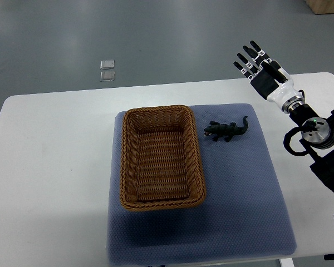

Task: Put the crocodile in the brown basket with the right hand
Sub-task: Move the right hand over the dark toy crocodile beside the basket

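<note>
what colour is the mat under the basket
Blue-grey mat, seen in the top view, under the brown basket.

The right arm point(323, 150) is cut off by the right edge. The counter point(50, 178) runs out at the bottom edge. Two small clear objects point(107, 70) on the floor are too small to identify. A wooden item point(325, 5) is clipped at the top right corner.

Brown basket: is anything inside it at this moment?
Nothing is inside the brown basket; its woven floor shows bare. The crocodile lies outside on the blue mat, just right of the basket's rim. The mat under the basket is covered.
</note>
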Robot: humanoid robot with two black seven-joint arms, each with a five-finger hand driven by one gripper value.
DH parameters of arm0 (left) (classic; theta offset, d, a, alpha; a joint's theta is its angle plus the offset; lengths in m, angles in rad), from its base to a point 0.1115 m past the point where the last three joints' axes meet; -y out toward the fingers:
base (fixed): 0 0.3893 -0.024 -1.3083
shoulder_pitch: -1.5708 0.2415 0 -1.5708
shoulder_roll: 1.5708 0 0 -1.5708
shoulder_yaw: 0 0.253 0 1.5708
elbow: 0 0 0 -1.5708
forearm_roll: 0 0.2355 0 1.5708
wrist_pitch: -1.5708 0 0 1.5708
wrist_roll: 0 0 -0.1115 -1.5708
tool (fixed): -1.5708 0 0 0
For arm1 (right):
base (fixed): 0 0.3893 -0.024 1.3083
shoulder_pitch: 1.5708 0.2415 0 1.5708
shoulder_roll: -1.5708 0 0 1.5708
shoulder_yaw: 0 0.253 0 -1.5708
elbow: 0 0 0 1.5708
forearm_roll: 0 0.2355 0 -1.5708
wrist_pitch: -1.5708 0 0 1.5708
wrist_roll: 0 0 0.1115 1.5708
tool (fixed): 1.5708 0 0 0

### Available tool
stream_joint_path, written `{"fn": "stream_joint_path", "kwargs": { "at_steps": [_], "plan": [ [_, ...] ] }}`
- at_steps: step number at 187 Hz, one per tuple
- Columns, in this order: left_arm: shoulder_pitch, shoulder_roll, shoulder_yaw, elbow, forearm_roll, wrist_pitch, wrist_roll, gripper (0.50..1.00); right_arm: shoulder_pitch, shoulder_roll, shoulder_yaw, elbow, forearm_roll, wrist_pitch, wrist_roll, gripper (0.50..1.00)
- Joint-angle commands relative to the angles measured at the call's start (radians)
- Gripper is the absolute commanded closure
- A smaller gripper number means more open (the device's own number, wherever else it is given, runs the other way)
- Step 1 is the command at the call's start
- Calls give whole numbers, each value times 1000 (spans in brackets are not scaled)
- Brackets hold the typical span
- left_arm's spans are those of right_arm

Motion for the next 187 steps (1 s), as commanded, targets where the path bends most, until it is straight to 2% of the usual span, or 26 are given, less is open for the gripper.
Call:
{"fn": "stream_joint_path", "kwargs": {
  "at_steps": [1,72,100,144,172,187],
  "plan": [
    [0,0,0,0,0,-3,0,500,0,0,0,0,0,2,0,572],
    [0,0,2,0,0,-9,0,500,11,-11,-6,0,-14,2,-3,572],
    [0,0,2,0,0,-11,0,500,25,-63,-86,2,-100,-3,-4,572],
    [0,0,2,-12,2,-11,0,500,164,-168,-308,18,-506,2,-26,572],
    [-6,0,2,-12,2,-12,0,500,284,-255,-480,104,-825,14,-27,572],
    [-9,0,2,-14,2,-14,0,500,356,-313,-581,201,-968,81,-27,572]
  ]
}}
